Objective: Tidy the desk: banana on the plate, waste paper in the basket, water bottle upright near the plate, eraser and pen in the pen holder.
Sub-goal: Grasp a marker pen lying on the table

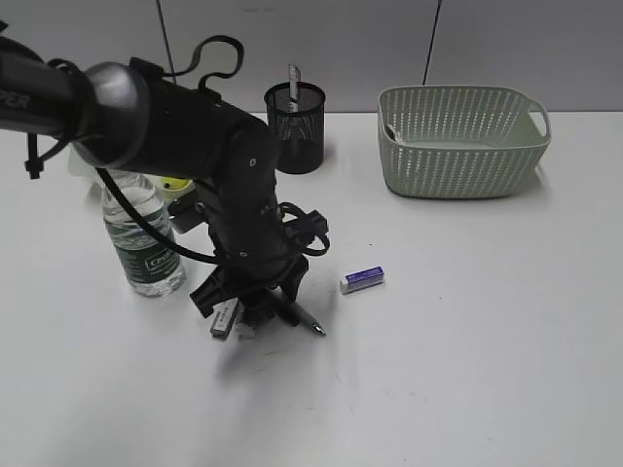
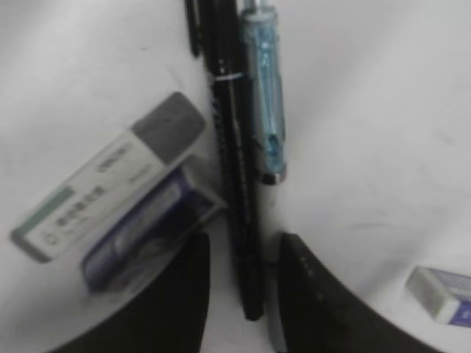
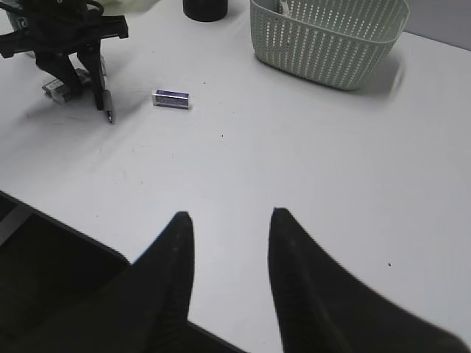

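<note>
1. Straddling the black pen, my left gripper stands down at the desk with a finger on either side of the barrel; the jaws are still apart, and I cannot tell whether the pads touch it.
2. My right gripper hangs open over bare tabletop near the desk's front edge, holding nothing, with wide open room ahead of it.
3. Room is tight around the left gripper: two erasers lie touching each other just left of the pen, a grey-tipped one and a purple-sleeved one, and a clear blue pen lies alongside on the right.
4. Only the left wrist view shows those close neighbours clearly; in the exterior view my arm covers most of them, leaving the pen tip and one eraser end visible.
5. A third eraser lies apart to the right, clear on all sides.
6. The water bottle stands upright left of my arm; something yellow shows just behind it.
7. The pen holder stands at the back with one pen already in it, and the basket sits to its right, something pale inside at its left end.
8. The desk is plain white, backed by a grey panelled wall.
</note>
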